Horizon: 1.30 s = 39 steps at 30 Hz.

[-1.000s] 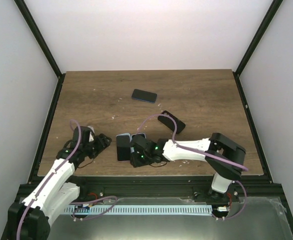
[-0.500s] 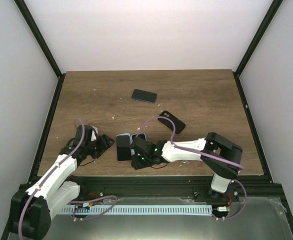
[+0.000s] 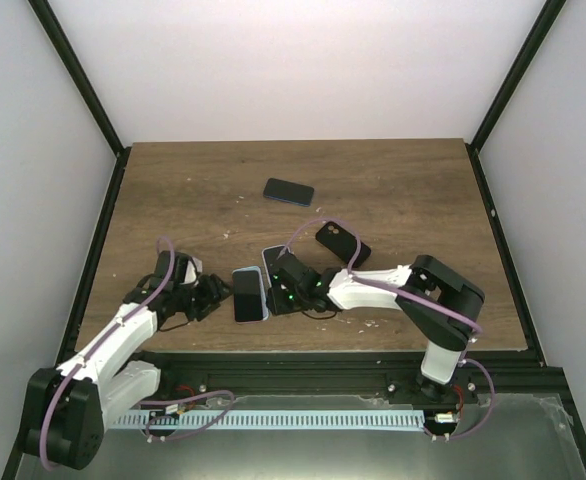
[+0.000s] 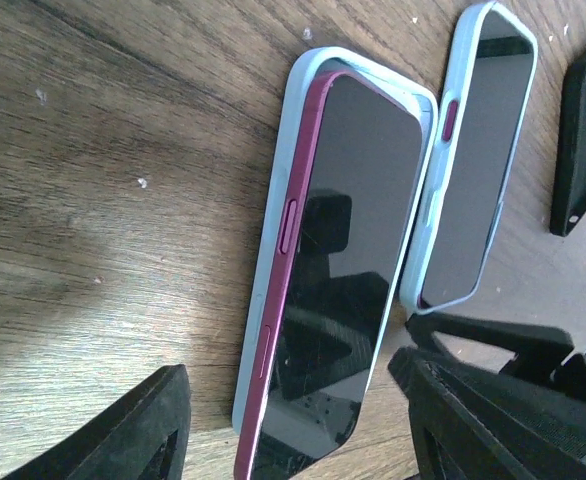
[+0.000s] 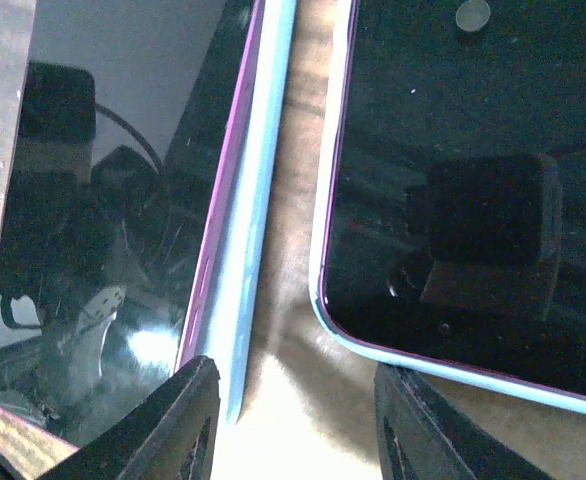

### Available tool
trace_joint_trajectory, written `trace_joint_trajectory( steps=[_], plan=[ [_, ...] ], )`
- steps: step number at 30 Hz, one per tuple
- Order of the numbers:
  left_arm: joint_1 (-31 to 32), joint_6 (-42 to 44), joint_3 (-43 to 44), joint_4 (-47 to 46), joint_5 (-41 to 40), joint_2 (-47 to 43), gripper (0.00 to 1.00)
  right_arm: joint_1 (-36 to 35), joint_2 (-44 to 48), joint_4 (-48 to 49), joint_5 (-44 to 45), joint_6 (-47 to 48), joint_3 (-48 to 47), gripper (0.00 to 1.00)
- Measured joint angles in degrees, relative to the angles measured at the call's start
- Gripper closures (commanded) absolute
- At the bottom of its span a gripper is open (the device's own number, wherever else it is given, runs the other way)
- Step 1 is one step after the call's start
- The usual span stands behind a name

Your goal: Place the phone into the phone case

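The tabletop carries everything. Both arms reach in low from its near edge, the left arm from the left and the right arm from the right. They meet over the same spot, probably so one can steady while the other presses.

The magenta phone lies screen up in the pale blue case, near the front of the tabletop. It looks only part seated: in the left wrist view its long side stands proud of the case wall, buttons showing. Just beside it lies a cased phone, also in pale blue. Beyond that is a black item, phone or case I cannot tell. A dark phone sits well apart, further back.

The left fingers are spread apart, clamping nothing, with the phone's near end between them. The right fingers are likewise apart and empty, just above the gap between the two pale blue cases.

Count: two arms, four phone-sized things.
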<state>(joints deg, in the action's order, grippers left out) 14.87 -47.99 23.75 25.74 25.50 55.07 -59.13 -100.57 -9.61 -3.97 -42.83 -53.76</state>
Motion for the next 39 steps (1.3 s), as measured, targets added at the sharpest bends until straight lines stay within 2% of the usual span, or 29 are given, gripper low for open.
trace_joint_trajectory(
  steps=[5, 13, 18, 22, 26, 39],
  plan=[
    [0.00, 0.13, -0.20, -0.09, 1.18, 0.98, 0.48, 2.14, -0.24, 2.93, -2.91, 1.92, 0.61, 0.58],
    [0.55, -0.44, -1.99, -0.39, 3.63, 1.14, 0.50, 2.43, -0.24, 10.78, -10.71, 0.92, 4.76, 0.63],
    [3.30, -3.06, -4.50, -2.03, 6.32, 2.10, 0.50, 2.36, -0.24, 12.94, -13.60, -0.61, 5.90, 0.64],
    [5.60, -5.84, -5.90, -3.67, 7.89, 1.97, 0.56, 2.29, -0.24, 12.98, -14.71, -1.49, 5.92, 0.65],
    [5.81, -8.28, -6.75, -5.73, 8.37, 0.72, 0.65, 2.10, -0.31, 13.11, -15.52, -2.23, 5.92, 0.66],
    [5.79, -10.99, -7.37, -9.79, 6.99, 2.05, 0.73, 1.14, -1.07, 14.40, -16.17, -3.30, 5.92, 0.67]
  ],
)
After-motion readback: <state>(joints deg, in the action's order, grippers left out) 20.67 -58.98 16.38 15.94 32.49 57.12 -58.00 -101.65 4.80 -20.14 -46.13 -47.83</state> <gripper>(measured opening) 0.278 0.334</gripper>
